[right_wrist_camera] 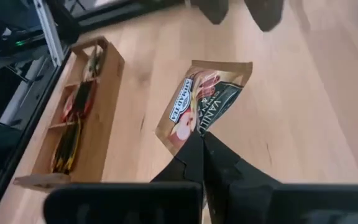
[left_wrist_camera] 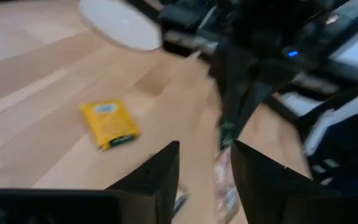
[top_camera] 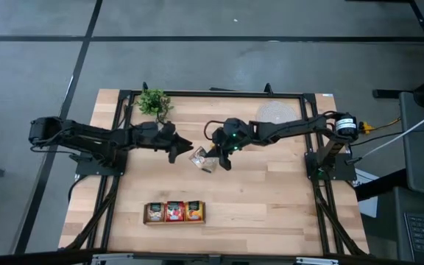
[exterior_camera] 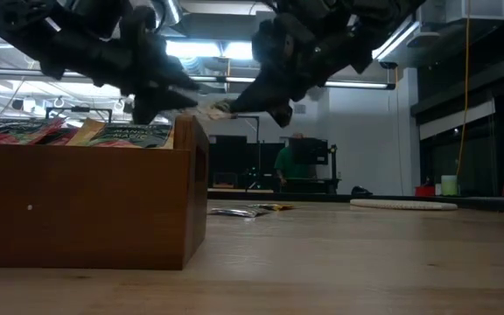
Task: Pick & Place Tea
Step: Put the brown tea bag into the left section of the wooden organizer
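Observation:
A tan and dark tea sachet (right_wrist_camera: 205, 99) hangs over the middle of the table, with my right gripper (right_wrist_camera: 201, 142) shut on it. My left gripper (left_wrist_camera: 204, 152) stands open just to the left of that sachet (top_camera: 200, 157); in the right wrist view its two fingers (right_wrist_camera: 213, 9) are spread and clear of the sachet's far edge. A yellow tea sachet (left_wrist_camera: 109, 123) lies flat on the table below. The wooden tray (top_camera: 174, 212) near the front edge holds more sachets in its three compartments. My right gripper pinches the sachet's near corner (right_wrist_camera: 190, 129) between its two fingers. The fingers come slanting down from the table's right side. The sachet sticks out past the fingertips toward the left gripper, lifted clear of the table and slightly bent.
A round pale mat (top_camera: 274, 112) lies at the back right and a small green plant (top_camera: 154, 101) at the back left. In the low view the tray (exterior_camera: 86, 201) stands close on the left, with loose sachets (exterior_camera: 252, 210) on the table behind it.

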